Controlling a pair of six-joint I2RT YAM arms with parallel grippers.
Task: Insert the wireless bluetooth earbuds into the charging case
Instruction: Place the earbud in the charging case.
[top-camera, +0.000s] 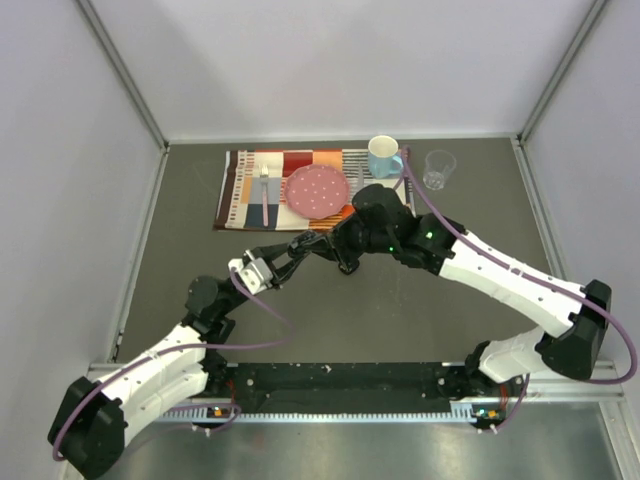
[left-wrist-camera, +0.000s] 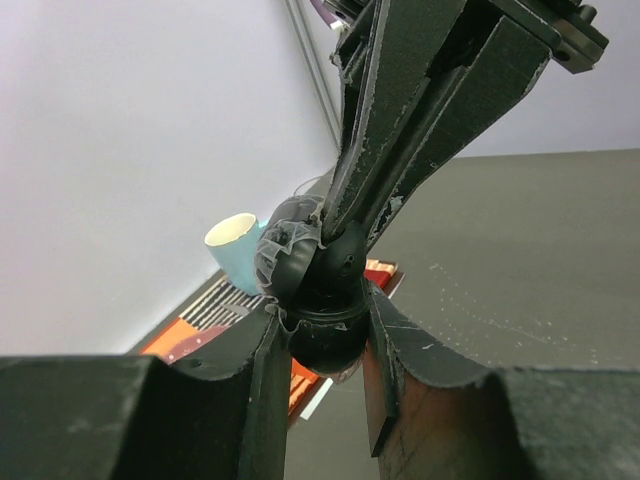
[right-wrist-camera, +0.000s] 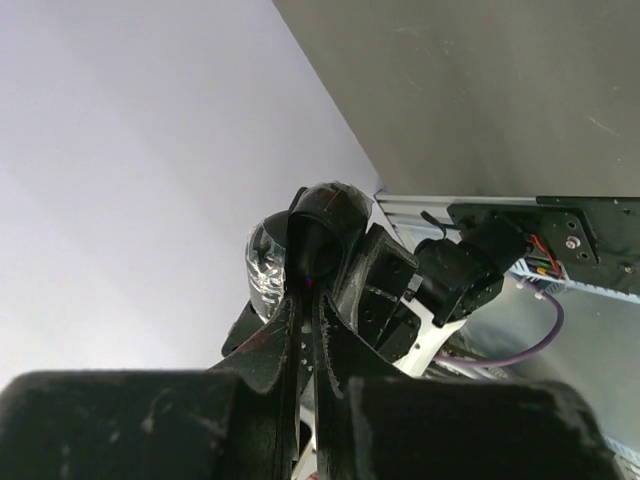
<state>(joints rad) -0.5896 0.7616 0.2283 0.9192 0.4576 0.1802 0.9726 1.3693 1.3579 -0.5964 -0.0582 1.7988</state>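
The left claw (left-wrist-camera: 325, 318) is clenched on the charging case (left-wrist-camera: 322, 340), a black rounded shell. It holds the case in the air above the middle of the table (top-camera: 400, 310), just on the near side of the placemat (top-camera: 245, 190). The right claw (right-wrist-camera: 310, 292) meets the case from the opposite side with its jaws pressed together, and its tips touch the upper half of the case.

To do this step well, I think the left claw should grip firmly and not turn. The right claw should push only lightly and straight along the pocket, because a sideways push may twist the case out of the grip. The earbud should have its stem in line with the pocket before any release.

Much is hard to make out. I cannot tell whether an earbud is pinched between the right jaws or lies in the case, because everything there is black on black. A clear crinkled part (left-wrist-camera: 280, 250) sits on the left side of the case, and I cannot say if it is a lid or a wrapping. In the top view the two claws cover the case partly. No other earbud shows in any view.
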